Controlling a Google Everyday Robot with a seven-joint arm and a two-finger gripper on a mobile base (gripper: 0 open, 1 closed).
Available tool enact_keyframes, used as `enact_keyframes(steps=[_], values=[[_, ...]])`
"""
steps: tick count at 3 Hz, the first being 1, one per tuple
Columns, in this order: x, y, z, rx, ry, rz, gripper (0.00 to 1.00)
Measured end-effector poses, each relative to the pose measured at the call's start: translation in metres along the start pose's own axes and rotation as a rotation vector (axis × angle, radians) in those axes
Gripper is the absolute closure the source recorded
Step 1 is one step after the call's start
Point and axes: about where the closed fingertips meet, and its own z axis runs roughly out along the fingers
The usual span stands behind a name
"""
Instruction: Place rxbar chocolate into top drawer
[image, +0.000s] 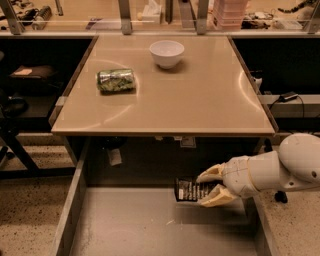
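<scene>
the gripper (204, 190) was seen reaching in from the right, below the front edge of the table (200, 105), and its two pale fingers were pinched on the right end of the chocolate bar (187, 190). the black bar was held with its lettered face up, over the back right part of the open drawer (145, 225), and whether it was touching the grey bottom could not be told. on the table behind, a crushed green can (116, 80) was laid at the left and a white bowl (167, 52) was set near the far edge.
</scene>
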Motion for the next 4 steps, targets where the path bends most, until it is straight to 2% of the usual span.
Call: enact_keyframes(steps=[2, 3, 4], values=[[0.005, 0.000, 0.010, 0.007, -0.012, 0.018, 1.00], [0.030, 0.001, 0.049, 0.059, -0.063, 0.106, 1.00], [0.046, 0.005, 0.079, 0.108, -0.081, 0.163, 1.00]])
